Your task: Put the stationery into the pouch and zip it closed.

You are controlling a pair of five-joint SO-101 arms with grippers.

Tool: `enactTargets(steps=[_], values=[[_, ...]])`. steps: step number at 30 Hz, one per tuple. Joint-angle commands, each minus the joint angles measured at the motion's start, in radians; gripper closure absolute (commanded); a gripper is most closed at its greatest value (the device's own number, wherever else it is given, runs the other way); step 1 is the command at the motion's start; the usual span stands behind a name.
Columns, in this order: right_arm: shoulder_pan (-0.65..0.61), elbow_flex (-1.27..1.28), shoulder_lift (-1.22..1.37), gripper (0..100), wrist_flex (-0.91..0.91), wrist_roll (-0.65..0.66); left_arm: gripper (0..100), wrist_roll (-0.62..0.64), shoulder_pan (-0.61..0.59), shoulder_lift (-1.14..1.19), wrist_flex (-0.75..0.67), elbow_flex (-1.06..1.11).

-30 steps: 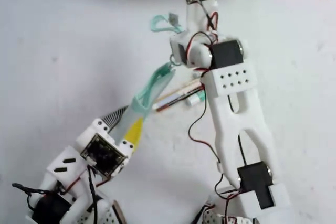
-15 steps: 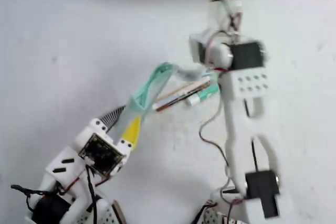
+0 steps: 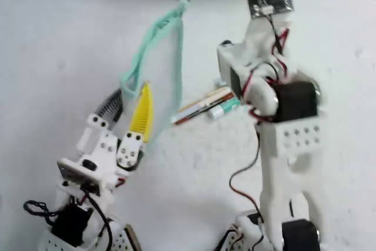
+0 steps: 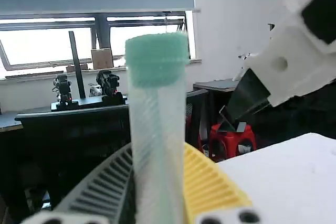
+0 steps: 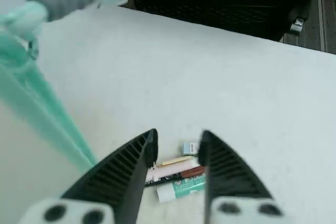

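Mint-green pouch is sticking up off the worktop, left pincer pinching its lower end. Right pincer is hovering spread, holding nothing, above the stationery.

Left gripper, lower left of frame, clamped the lower end of the pouch between one yellow and one dark striped finger. Pouch slanted upward, its mint edge running to top centre. Stationery lay bundled on the white bench at centre, just beside the pouch. Right arm stood along the right side, its wrist end next to the bundle.
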Motion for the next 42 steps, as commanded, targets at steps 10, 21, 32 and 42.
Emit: enactTargets(steps=[10, 21, 32, 42], values=[[-0.018, -0.005, 0.237, 98.1, -0.213, 0.005, 97, -0.103, -0.012, -0.001, 0.074, 0.272], [-0.099, -0.023, 0.246, 98.1, -0.275, 0.005, 79, 0.069, -0.012, -0.001, 0.632, -0.075], [-0.231, -0.032, 0.236, 98.1, -0.180, 0.012, 80, 0.041, -0.012, -0.001, 0.631, -0.072], [-0.044, -0.226, 0.237, 98.1, -0.125, 0.006, 97, -0.064, -0.053, -0.001, 0.460, 0.029]])
